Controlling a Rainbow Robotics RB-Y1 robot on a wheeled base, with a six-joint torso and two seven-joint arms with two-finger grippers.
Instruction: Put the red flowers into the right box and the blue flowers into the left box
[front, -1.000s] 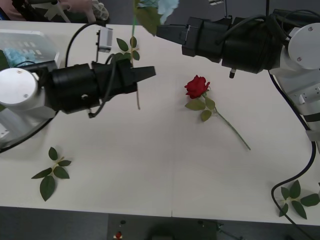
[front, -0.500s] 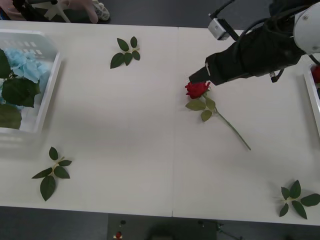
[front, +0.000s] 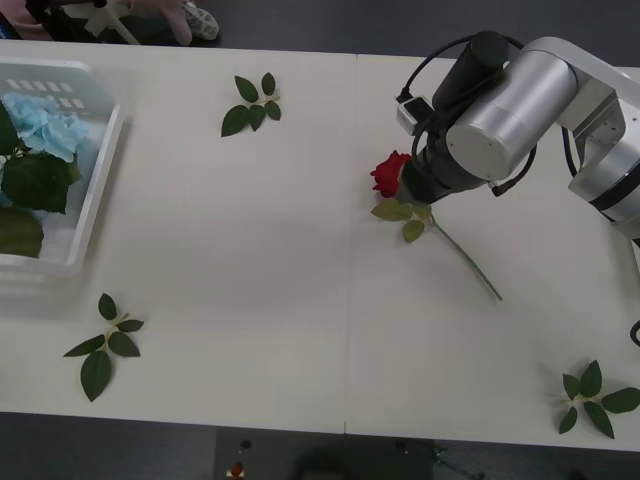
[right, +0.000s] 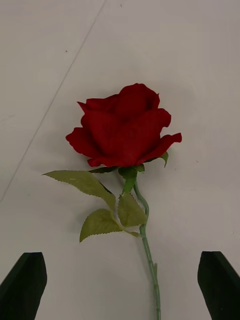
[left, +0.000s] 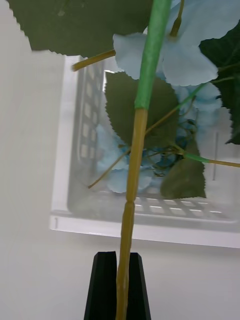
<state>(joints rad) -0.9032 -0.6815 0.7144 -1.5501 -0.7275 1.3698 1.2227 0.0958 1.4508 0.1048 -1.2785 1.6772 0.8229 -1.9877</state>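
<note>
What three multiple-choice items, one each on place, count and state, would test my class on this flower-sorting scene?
1. Where is the right gripper?
A over the red rose
B inside the basket
C beside a leaf sprig

2. How many loose leaf sprigs lie on the table?
A one
B three
C five

3. The left gripper is:
A open
B shut on nothing
C shut on a blue flower's stem

A: red rose lies between its open fingers.
B: three sprigs in front view.
C: fingers clamp blue flower's stem above the left box.

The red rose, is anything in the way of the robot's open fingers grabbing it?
Nothing visible. The right gripper hangs open right over the red rose, its stem running between the fingers, with bare table around it.
</note>
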